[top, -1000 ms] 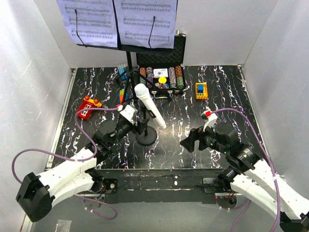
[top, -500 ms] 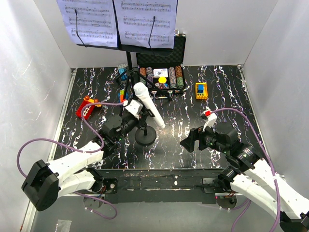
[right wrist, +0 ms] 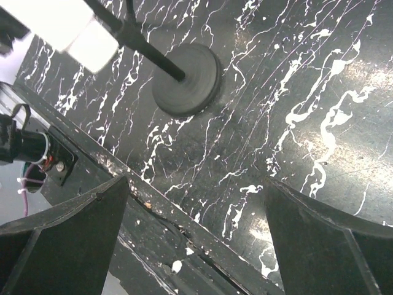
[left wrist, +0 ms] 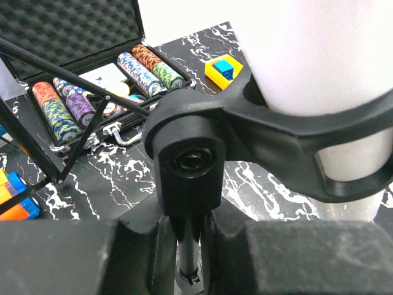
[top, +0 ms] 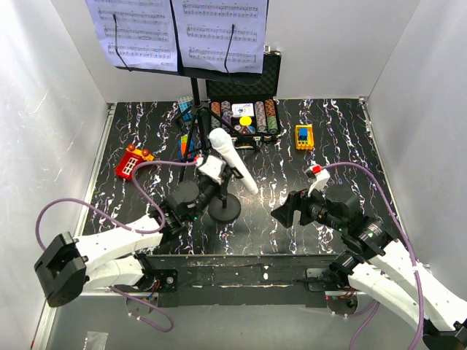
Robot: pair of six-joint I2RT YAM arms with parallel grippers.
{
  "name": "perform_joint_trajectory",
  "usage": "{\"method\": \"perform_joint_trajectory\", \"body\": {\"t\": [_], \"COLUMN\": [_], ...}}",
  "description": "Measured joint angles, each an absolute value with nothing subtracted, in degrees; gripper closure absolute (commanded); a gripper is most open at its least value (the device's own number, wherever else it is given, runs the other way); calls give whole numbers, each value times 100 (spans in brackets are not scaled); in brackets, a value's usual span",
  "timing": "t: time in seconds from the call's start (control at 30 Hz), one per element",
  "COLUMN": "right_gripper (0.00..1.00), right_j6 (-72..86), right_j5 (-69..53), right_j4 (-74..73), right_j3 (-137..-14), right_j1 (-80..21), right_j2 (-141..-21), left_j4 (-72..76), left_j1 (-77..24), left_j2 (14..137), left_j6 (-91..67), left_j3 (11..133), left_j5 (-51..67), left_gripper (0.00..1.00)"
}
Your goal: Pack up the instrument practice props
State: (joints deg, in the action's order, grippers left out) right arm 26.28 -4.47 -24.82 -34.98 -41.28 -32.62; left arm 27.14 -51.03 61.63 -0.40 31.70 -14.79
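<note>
Left gripper (left wrist: 187, 252) is clenched on the vertical pole of the microphone stand (top: 225, 211) at frame centre, just beneath the tilted white microphone (top: 233, 160); right gripper (top: 283, 213), lower right, gapes empty, well apart: 1 arm engaged.

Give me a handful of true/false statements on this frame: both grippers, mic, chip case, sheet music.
1. The left gripper is closed on the pole of the microphone stand, just below the clip. True.
2. The right gripper holds a page of sheet music. False: its jaws are wide open and empty, above the table to the right of the stand's base.
3. The poker chip case is shut. False: its lid stands open and the rows of chips show.
4. The sheet music sits on the music stand. True.
5. The microphone lies flat on the table. False: it sits tilted in the stand's clip.
</note>
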Motion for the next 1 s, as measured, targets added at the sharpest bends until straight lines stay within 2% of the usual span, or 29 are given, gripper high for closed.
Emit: {"method": "perform_joint_trajectory", "body": {"t": [0.23,0.47,0.77,1.0], "right_gripper": [3,3,3,10], "right_j6": [2965,3238,3924,4652], "right_j5": [-196,123,-89,-515], "right_j4": [-2386,-2386,-2003,-526], "right_j3": [-3474,-3328,-2727,-2276], "right_j1": [-4128,-4128,-4128,-4128], "right_j2": [-3299,-3033,-3002,-3741], "left_j4": [3758,4626,3428,1743], "left_j1": [-6667,-7000,-7008,-7111], "left_j2": [7498,8440,8460,8737], "left_j6": [475,436,-972,-2012], "left_j3": [3747,4246,4742,5476], "left_j5": [-3889,-5843,-7360,-7929], "left_gripper": [100,100,100,100]}}
